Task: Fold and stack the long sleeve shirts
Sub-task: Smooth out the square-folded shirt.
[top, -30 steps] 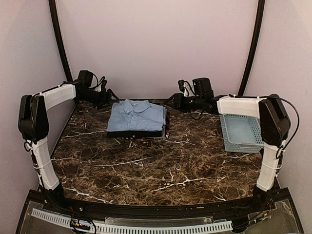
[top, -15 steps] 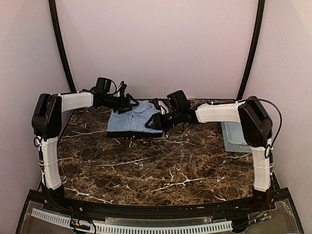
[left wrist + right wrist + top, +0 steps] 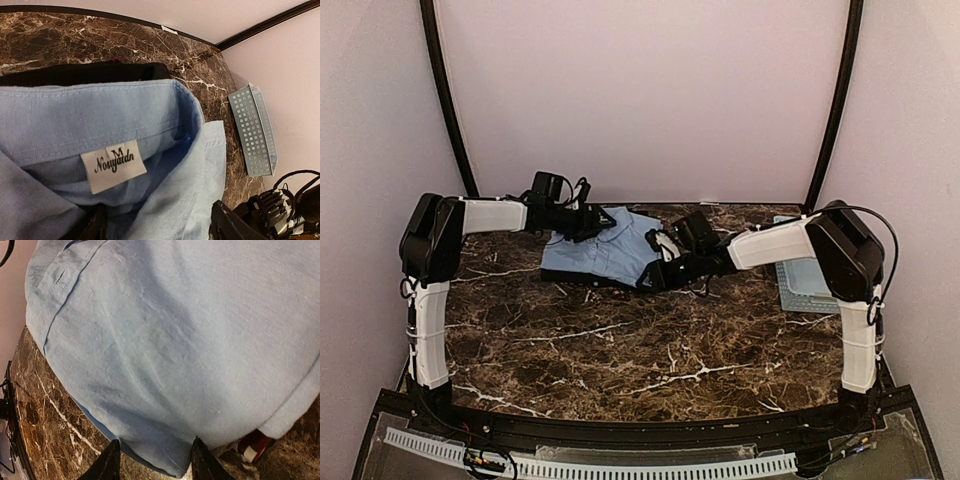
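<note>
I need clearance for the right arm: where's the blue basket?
Top view: the basket lies at the table's right edge, partly under the right arm, apart from the shirts.

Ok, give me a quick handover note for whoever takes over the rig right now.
Left gripper: open, over the collar of the light blue shirt, holding nothing.
Right gripper: open, jaws either side of that shirt's near edge, not clamped.
Shirts: light blue shirt folded, lying on the black shirt at the far side of the table; basket apart, to the right.
Done: folding and stacking, by the look of it.
Left: probably just tidy the stack's edge, then withdraw both arms.
</note>
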`<action>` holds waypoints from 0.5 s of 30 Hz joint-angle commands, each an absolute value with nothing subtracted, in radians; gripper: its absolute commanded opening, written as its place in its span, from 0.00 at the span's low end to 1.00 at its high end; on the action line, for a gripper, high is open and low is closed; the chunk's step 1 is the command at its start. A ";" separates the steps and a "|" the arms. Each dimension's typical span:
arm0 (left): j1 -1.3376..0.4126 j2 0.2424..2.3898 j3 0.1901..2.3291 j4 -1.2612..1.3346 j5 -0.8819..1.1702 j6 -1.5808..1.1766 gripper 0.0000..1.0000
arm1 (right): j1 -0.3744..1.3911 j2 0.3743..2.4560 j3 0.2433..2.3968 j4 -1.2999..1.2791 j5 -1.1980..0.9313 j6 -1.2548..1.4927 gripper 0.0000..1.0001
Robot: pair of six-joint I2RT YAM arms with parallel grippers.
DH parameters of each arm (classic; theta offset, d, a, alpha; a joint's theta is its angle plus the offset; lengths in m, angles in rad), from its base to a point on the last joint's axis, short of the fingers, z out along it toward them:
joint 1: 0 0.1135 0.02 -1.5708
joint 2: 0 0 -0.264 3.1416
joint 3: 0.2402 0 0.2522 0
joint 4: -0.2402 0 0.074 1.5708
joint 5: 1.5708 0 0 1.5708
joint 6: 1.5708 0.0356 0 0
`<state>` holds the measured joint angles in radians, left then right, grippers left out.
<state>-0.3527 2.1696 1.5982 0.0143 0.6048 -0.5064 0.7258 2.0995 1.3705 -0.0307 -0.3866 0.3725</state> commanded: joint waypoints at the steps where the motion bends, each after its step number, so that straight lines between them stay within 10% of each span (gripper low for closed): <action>1: -0.358 2.125 1.580 0.059 0.611 -0.495 0.70 | 0.729 1.994 1.299 -0.030 -0.351 0.345 0.46; 15: -0.359 1.672 1.404 -0.082 0.246 -0.317 0.84 | 0.569 1.566 1.141 -0.198 -0.156 0.291 0.77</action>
